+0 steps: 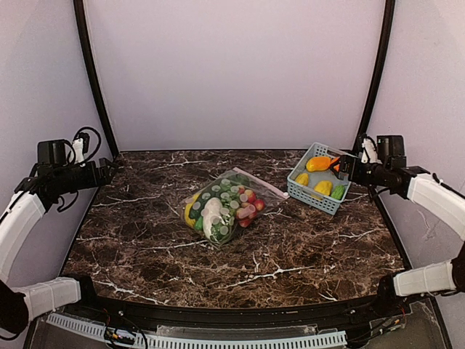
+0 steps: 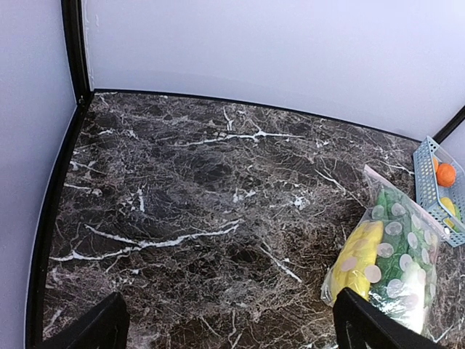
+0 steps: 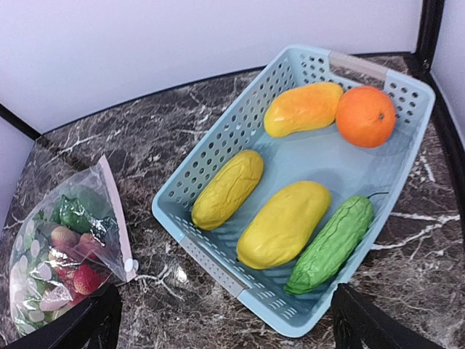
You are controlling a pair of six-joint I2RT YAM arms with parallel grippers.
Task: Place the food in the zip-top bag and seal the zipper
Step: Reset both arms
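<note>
Zip-top bag (image 1: 225, 207): clear spotted plastic, lumpy with food (image 1: 211, 214), flat at table (image 1: 145, 240) centre; long axis diagonal, pink zipper (image 1: 260, 183) end toward slatted basket (image 1: 311, 196). My left gripper (image 2: 229, 331), right gripper (image 3: 225, 327): spread wide, empty.

Left wrist view: the zip-top bag (image 2: 389, 258) runs behind the right-hand finger, and the near end of the banana bunch (image 2: 357, 262) is hidden behind a dark finger. The blue basket (image 2: 429, 182) is cut by the right edge; only one corner, an orange (image 2: 445, 174) and some yellow fruit show. Of the left gripper (image 2: 229, 323), only the two fingertips enter at the bottom edge.

Right wrist view: the bag is clear of the left and bottom edges. The right gripper (image 3: 225, 323) likewise shows its tips only.

Top view: the zipper (image 1: 260, 183) is too small to tell whether it is pressed closed. Both arms run off the side edges.
</note>
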